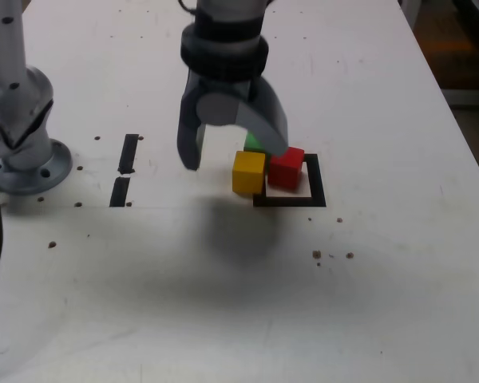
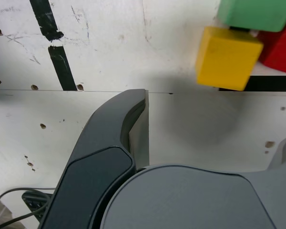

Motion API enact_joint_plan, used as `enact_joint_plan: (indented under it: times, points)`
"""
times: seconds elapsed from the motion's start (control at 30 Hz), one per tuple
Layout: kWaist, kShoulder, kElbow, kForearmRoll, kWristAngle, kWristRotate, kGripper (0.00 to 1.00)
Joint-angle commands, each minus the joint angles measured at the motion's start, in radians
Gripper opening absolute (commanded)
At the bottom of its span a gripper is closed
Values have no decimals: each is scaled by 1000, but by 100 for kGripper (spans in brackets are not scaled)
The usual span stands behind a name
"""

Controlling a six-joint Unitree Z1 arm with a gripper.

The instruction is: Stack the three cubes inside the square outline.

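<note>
While nothing is stacked yet, all three cubes sit bunched at the square outline [image 1: 313, 185], centre-right of the exterior frame. Red cube [image 1: 287, 167] lies in the outline's upper-left corner, partly over the tape (can't say it's fully inside). Yellow cube [image 1: 248, 172] sits just left of it, on or outside the outline's left edge, touching or nearly touching red. Green cube [image 1: 253, 143] is behind both, mostly hidden by the claw's finger; only a sliver shows. In the wrist view green [image 2: 255, 13], yellow [image 2: 227, 58] and red [image 2: 281, 47] crowd the upper right of the frame, all on the bench [image 2: 181, 124], none on top of another.

Claw [image 1: 233, 152] hangs over the cluster, jaws spread wide and empty: one finger low at centre-left of the exterior frame, clear of the cubes, the other down in front of green and close to red (contact not readable). Two short black strips [image 1: 124, 169] sit at left, well apart from the action.

Progress, my read: early. Cubes gathered, zero layers built. Left: a base cube square inside the outline, then two lifts on top. The tight grouping likely makes a clean grab awkward.
</note>
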Motion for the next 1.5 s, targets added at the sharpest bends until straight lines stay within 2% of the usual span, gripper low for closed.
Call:
enact_joint_plan:
  times: [0.0,0.3,0.63,1.47]
  points:
    - [-8,3,17,-19,-7,3,96]
    - [-14,26,105,-96,-26,29,92]
    - [-14,79,110,-151,-26,72,90]
    - [-10,160,81,-164,-29,117,88]
